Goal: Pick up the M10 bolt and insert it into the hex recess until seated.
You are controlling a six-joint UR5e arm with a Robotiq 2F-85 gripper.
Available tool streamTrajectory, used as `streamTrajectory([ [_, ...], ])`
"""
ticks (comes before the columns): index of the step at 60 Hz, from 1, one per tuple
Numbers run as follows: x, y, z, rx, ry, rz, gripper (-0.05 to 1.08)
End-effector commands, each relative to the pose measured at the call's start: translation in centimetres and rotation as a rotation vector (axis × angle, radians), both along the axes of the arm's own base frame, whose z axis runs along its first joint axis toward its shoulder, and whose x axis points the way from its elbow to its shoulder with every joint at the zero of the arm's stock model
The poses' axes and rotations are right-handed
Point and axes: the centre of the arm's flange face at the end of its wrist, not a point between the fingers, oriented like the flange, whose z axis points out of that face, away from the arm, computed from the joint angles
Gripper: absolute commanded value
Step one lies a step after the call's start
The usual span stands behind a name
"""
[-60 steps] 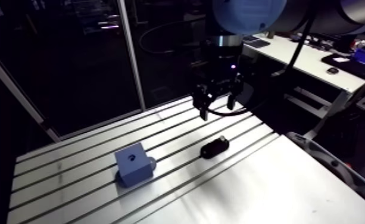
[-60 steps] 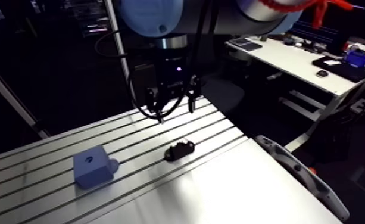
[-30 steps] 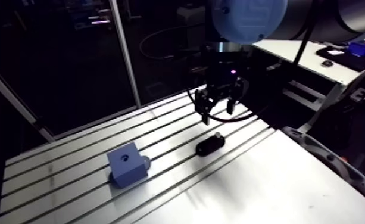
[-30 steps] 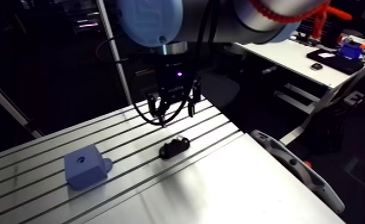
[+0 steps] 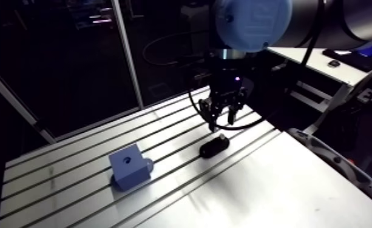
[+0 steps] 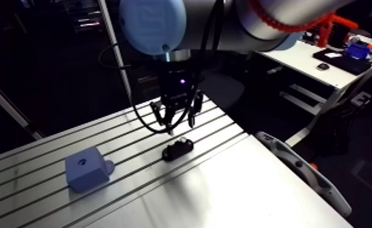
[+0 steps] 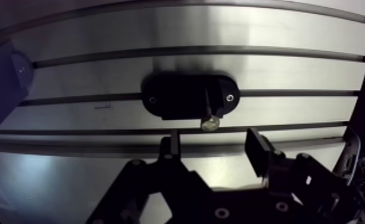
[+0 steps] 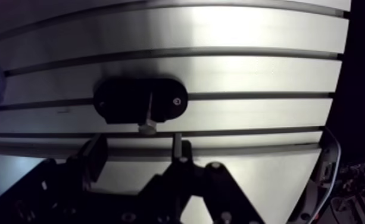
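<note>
Bolt (image 7: 208, 112) plain from wrist, perhaps glint from arm

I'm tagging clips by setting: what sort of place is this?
Likely a robotics lab test bench: a slotted aluminium table, a blue block, and a black holder with a bolt near the open claw.
</note>
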Motion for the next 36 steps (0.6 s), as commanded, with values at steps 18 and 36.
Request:
streamTrajectory([
  [18,0.0,-0.1,-0.76,0.004,0.003,-0.002,0.42],
  [36,0.22,-0.24,-1.2,0.002,-0.001,-0.002,0.44],
])
